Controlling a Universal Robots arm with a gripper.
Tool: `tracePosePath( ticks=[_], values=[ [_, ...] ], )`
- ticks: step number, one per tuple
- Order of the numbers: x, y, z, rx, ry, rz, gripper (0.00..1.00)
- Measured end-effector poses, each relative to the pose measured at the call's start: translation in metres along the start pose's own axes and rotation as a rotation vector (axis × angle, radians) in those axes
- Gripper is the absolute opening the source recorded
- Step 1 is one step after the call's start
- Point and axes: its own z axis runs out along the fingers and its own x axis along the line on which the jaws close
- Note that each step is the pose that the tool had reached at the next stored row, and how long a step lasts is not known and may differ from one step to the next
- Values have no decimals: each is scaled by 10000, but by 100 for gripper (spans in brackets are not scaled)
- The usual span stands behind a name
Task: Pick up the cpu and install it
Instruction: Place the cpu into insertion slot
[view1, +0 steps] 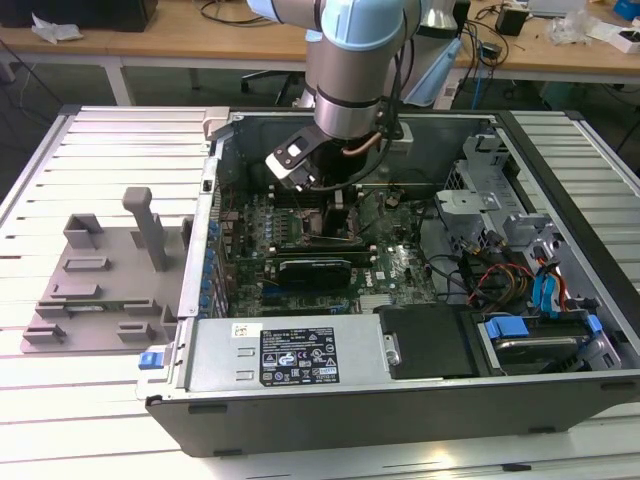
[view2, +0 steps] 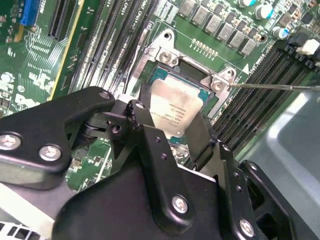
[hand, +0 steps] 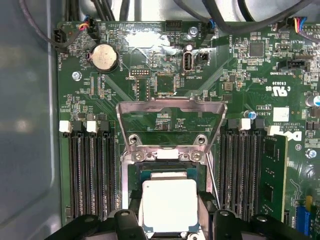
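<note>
Exterior view: high, angled down onto the open computer case (view1: 300, 370) on the slatted desk (view1: 100, 400); whole case in frame, mid-distance.
First wrist view: close, straight down on the socket (hand: 170, 150).
Second wrist view: closer, oblique, looking past the tool (view2: 172, 127).
Both wrist views share the socket and cpu (hand: 169, 205) (view2: 172, 105).
</note>
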Motion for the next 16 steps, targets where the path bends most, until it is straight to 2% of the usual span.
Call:
tracePosePath(
  ticks=[1, 6, 7, 12, 13, 16],
  values=[
    [0, 1, 1, 2, 3, 119, 53],
    [0, 2, 2, 1, 4, 119, 53],
    [0, -1, -75, 2, -13, 119, 53],
    [56, -12, -271, 0, -36, 121, 51],
    [60, -14, -313, -1, -40, 121, 38],
    [79, -24, -549, -2, -84, 122, 20]
  ],
)
